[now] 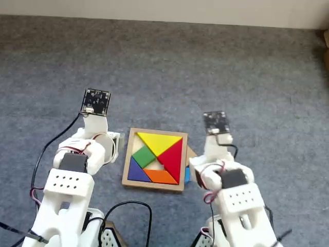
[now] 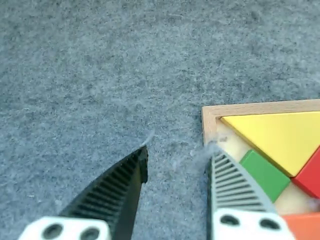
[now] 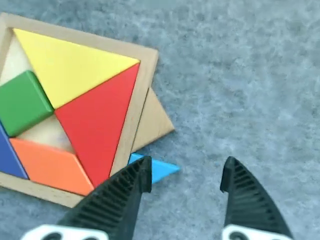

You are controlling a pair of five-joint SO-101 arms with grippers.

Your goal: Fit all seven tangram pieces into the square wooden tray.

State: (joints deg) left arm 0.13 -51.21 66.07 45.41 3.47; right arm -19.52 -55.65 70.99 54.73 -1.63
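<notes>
Grey carpet covers the tabletop (image 1: 164, 67), and the square wooden tray (image 1: 127, 159) sits near its front edge, between the two arms. Inside lie the yellow piece (image 1: 158, 142), red piece (image 1: 174, 157), green piece (image 1: 144, 156), orange piece (image 1: 162, 176) and dark blue piece (image 1: 135, 171). A tan triangle (image 3: 154, 120) and a light blue piece (image 3: 162, 169) stick out at the tray's right edge. The left tool (image 2: 179, 152) is spread open and empty at the tray's far left corner. The right tool (image 3: 187, 165), also open and empty, hangs just beside the light blue piece.

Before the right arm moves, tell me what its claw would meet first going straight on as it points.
Probably bare carpet: the right claw is open and faces it. The blue piece lies right beside one finger and might get clipped; depth is hard to judge.
</notes>
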